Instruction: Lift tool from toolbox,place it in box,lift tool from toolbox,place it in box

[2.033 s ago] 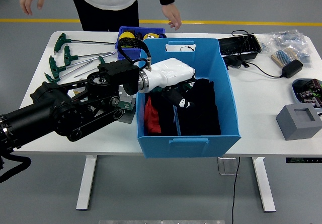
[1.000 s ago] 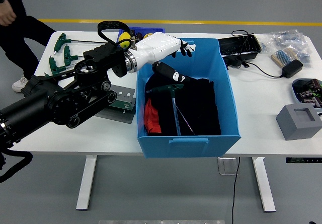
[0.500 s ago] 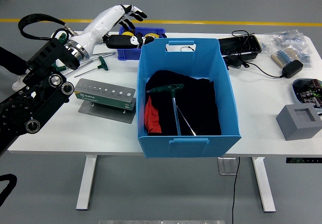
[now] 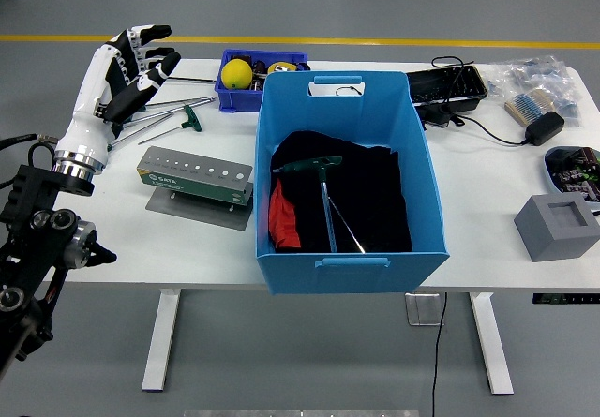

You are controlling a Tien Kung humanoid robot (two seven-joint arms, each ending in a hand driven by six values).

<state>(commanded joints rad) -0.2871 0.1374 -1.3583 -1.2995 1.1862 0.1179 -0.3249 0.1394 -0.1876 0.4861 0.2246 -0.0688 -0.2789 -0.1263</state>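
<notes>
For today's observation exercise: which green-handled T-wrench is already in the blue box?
The green-handled T-wrench lying on dark cloth inside the blue box; the others lie on the table's left.

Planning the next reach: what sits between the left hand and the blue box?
Head view: T-handle wrenches beside the left hand, then the green tool holder short of the blue box.

Blue box [image 4: 427, 192]: smooth moulded plastic, slight sheen. Contents: black cloth [image 4: 375, 201], matt; red cloth [image 4: 281, 220], matt; T-handle tool [image 4: 323, 187], green plastic grip, thin bright metal shaft. Toolbox [image 4: 197, 175]: grey-green painted metal, satin, on a flat grey metal plate. Left hand [image 4: 127, 66]: glossy white plastic shell, black fingertips. Table [image 4: 487, 211]: white, smooth, matt top. Small blue bin [image 4: 234, 96]: plastic. Grey block [image 4: 557, 227]: matt.
</notes>
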